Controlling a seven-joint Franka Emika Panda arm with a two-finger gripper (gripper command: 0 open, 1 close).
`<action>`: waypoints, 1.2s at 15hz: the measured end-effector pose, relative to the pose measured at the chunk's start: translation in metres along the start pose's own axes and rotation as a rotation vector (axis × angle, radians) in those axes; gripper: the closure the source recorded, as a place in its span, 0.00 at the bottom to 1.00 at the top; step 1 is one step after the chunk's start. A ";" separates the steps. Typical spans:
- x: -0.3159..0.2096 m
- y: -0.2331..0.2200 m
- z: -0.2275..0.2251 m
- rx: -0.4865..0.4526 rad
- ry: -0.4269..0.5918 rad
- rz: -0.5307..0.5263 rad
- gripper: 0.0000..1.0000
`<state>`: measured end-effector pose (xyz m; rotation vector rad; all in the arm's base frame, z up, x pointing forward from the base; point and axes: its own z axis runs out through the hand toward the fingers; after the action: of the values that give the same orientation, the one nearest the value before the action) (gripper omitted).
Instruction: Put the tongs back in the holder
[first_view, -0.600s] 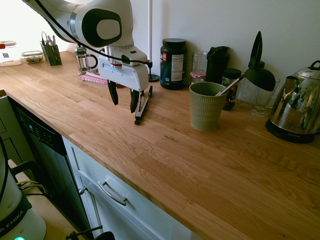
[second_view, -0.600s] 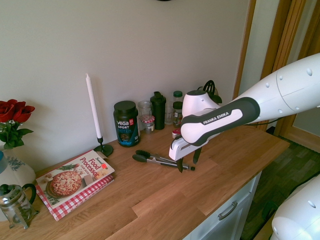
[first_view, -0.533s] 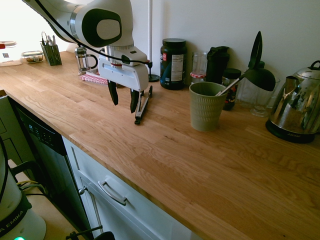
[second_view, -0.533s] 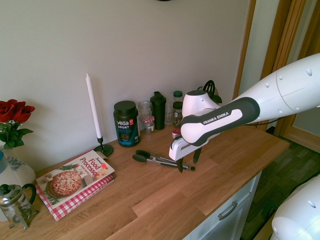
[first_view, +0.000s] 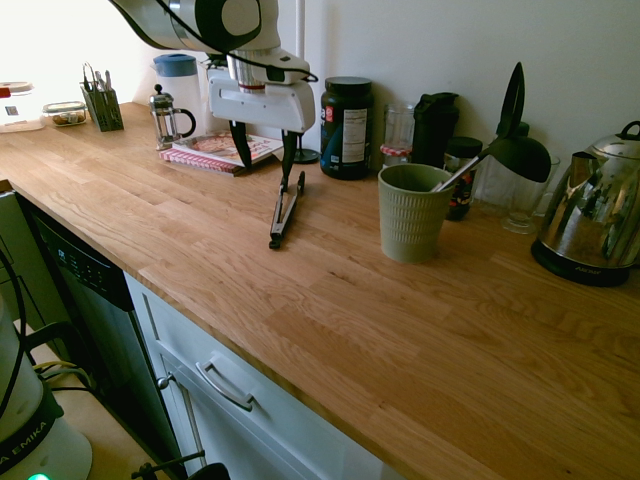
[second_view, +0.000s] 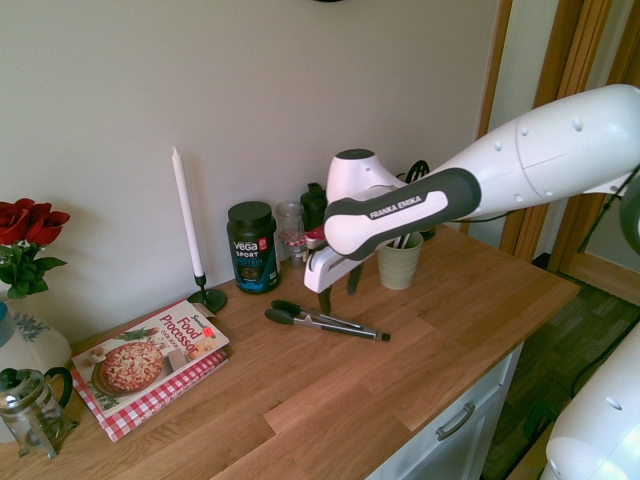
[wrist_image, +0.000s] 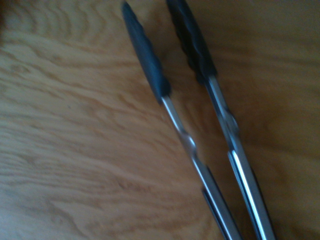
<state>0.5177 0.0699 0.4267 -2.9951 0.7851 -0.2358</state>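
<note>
our gripper (first_view: 263, 153) hangs above the worktop (first_view: 330, 300) with its 2 fingers spread wide and nothing between them, pointing straight down. the tongs (first_view: 286, 209) lie flat on the wood just below and slightly toward the counter's front edge from the hand; in the second exterior view they stretch out from under the gripper (second_view: 339, 288) toward the cabinet side, black tips nearest the hand. the wrist view shows both dark tips (wrist_image: 170, 50) and the 2 silvery arms (wrist_image: 215, 150) running away across the grain, a little blurred, with the 2 arms slightly apart. the holder (first_view: 415, 212), the ribbed green cup, stands well off to the side of the hand along the wall, with a black ladle (first_view: 510, 150) already leaning in it. we judge the step in hand to be the approach for the pick. to do it well, we would turn the wrist so the fingers straddle both arms across their width, come down over the metal part rather than the slick tips, and close enough to squeeze the 2 arms together so they do not spring. a grip near the middle should keep the tongs from swinging; we then need height to clear the holder's rim and the ladle.
</note>
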 end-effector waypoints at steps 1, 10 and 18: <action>0.006 -0.011 0.009 -0.007 -0.002 -0.063 0.00; 0.033 -0.068 0.071 -0.057 -0.038 -0.299 0.00; 0.032 -0.066 0.098 -0.082 -0.071 -0.300 1.00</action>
<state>0.5931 0.1117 0.3392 -3.1692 0.3439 -0.1061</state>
